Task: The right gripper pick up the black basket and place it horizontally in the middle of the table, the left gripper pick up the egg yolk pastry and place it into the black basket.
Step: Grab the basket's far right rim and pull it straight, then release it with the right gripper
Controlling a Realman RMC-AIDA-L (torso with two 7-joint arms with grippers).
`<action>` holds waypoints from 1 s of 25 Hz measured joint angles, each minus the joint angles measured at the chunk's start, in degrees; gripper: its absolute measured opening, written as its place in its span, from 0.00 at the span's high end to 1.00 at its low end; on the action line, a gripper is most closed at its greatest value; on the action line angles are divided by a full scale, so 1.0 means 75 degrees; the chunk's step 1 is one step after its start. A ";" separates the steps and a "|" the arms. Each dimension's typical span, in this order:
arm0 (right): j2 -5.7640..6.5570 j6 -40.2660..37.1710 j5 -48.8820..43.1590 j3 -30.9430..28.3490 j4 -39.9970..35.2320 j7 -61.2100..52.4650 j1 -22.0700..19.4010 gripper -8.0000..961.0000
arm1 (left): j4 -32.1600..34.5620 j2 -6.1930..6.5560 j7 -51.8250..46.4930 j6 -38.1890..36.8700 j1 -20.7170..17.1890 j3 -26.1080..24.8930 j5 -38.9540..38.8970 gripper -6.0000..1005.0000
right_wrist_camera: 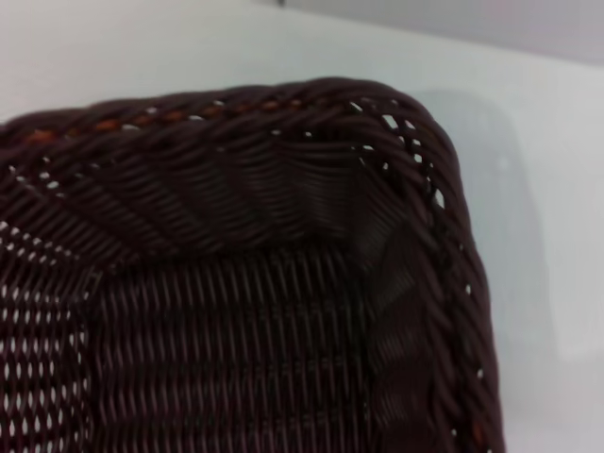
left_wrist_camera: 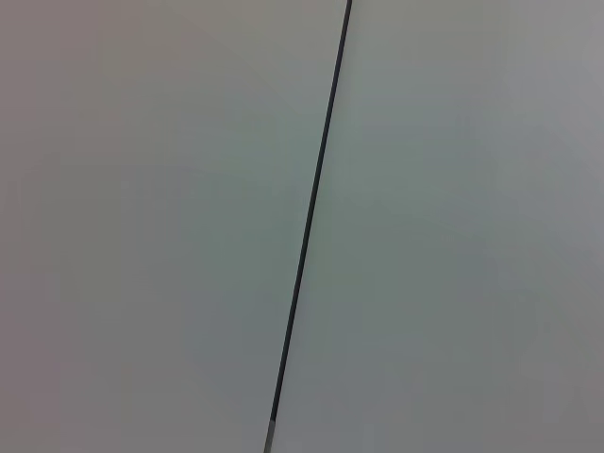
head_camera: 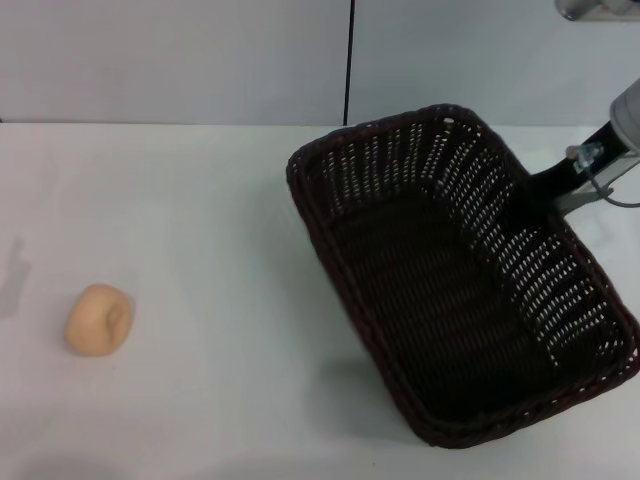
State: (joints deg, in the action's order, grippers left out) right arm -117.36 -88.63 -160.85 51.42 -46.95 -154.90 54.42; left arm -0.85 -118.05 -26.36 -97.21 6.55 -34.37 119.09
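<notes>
Black basket (head_camera: 455,275) first: you have it on the right half of the white table (head_camera: 220,300), sitting askew, its long side running diagonally from the far middle toward the near right corner, and its near end looks flat on the table. Your right gripper (head_camera: 545,185) is at the basket's far right wall, its black claw against the rim, but you cannot tell from these views whether the fingers are closed on the wicker or only beside it. The right wrist view shows you just one rounded inside corner of the basket (right_wrist_camera: 283,283) from close up, with bare table beyond the braided rim. So the first half of the job looks under way and not finished: the basket is neither in the middle nor lying square across the table. The egg yolk pastry (head_camera: 99,320) is untouched, well apart from the basket on the left side of the table, dent facing up and to the right. Your left gripper is out of sight; its wrist camera sees only a pale wall with a dark seam (left_wrist_camera: 311,226), so that arm seems parked. You will find no brand, label or writing on anything shown.
</notes>
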 joint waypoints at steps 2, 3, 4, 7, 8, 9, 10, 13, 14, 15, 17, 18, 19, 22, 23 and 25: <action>-0.0006 -0.0038 0.0013 -0.0019 -0.0093 0.0067 -0.0014 0.64 | -0.0001 -0.0003 0.0000 0.0000 -0.0003 -0.0008 0.0000 0.30; -0.0009 -0.0052 0.0054 -0.0019 -0.0118 0.0120 -0.0015 0.66 | -0.0001 -0.0004 0.0000 -0.0001 -0.0009 -0.0009 -0.0001 0.30; -0.0012 -0.0055 0.0111 -0.0021 -0.0141 0.0183 -0.0015 0.69 | -0.0004 -0.0004 0.0000 -0.0005 -0.0019 -0.0010 -0.0005 0.30; -0.0017 -0.0043 0.0310 -0.0011 -0.0161 0.0420 -0.0015 0.77 | -0.0038 -0.0015 0.0000 -0.0026 -0.0081 -0.0022 -0.0037 0.30; -0.0018 -0.0041 0.0387 -0.0010 -0.0161 0.0596 -0.0015 0.78 | -0.0056 -0.0018 0.0000 -0.0058 -0.0112 -0.0029 -0.0042 0.30; -0.0018 -0.0035 0.0487 -0.0030 -0.0160 0.0835 -0.0016 0.80 | -0.0068 -0.0020 0.0000 -0.0089 -0.0136 -0.0032 -0.0043 0.30; -0.0014 -0.0028 0.0594 -0.0053 -0.0150 0.1050 -0.0026 0.82 | -0.0069 -0.0020 0.0000 -0.0134 -0.0171 -0.0034 -0.0044 0.30; 0.0072 -0.0048 0.1049 -0.0084 -0.0135 0.1943 -0.0127 0.85 | -0.0056 -0.0022 0.0000 -0.0292 -0.0267 -0.0014 -0.0037 0.31; 0.0112 -0.0105 0.1158 -0.0064 -0.0180 0.2297 -0.0150 0.85 | -0.0053 -0.0025 0.0000 -0.0348 -0.0315 0.0002 -0.0027 0.31; 0.0161 -0.0182 0.1228 -0.0050 -0.0247 0.2639 -0.0161 0.85 | -0.0056 -0.0027 0.0000 -0.0391 -0.0366 0.0011 -0.0018 0.31; 0.0259 -0.0375 0.1263 -0.0046 -0.0388 0.3351 -0.0120 0.85 | -0.0079 -0.0035 0.0000 -0.0482 -0.0461 0.0024 -0.0008 0.31; 0.0301 -0.0453 0.1265 -0.0052 -0.0431 0.3623 -0.0088 0.85 | -0.0079 -0.0035 0.0000 -0.0482 -0.0461 0.0024 -0.0008 0.31; 0.0424 -0.0627 0.1279 -0.0047 -0.0473 0.4270 0.0031 0.85 | -0.0089 -0.0039 0.0000 -0.0529 -0.0512 0.0041 -0.0002 0.31; 0.0533 -0.0772 0.1290 -0.0025 -0.0480 0.4888 0.0150 0.85 | -0.0055 -0.0040 0.0009 -0.0758 -0.0646 0.0310 0.0007 0.31; 0.0583 -0.0852 0.1294 -0.0016 -0.0493 0.5283 0.0222 0.85 | -0.0031 -0.0036 0.0008 -0.0823 -0.0673 0.0437 0.0009 0.31; 0.0613 -0.0979 0.1307 -0.0012 -0.0521 0.5938 0.0326 0.85 | -0.0008 -0.0020 0.0005 -0.1045 -0.0758 0.0862 0.0013 0.31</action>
State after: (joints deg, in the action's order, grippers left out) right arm -112.77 -95.96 -151.05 51.33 -50.86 -110.37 56.86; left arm -0.91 -118.19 -26.33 -105.05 0.87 -27.90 119.19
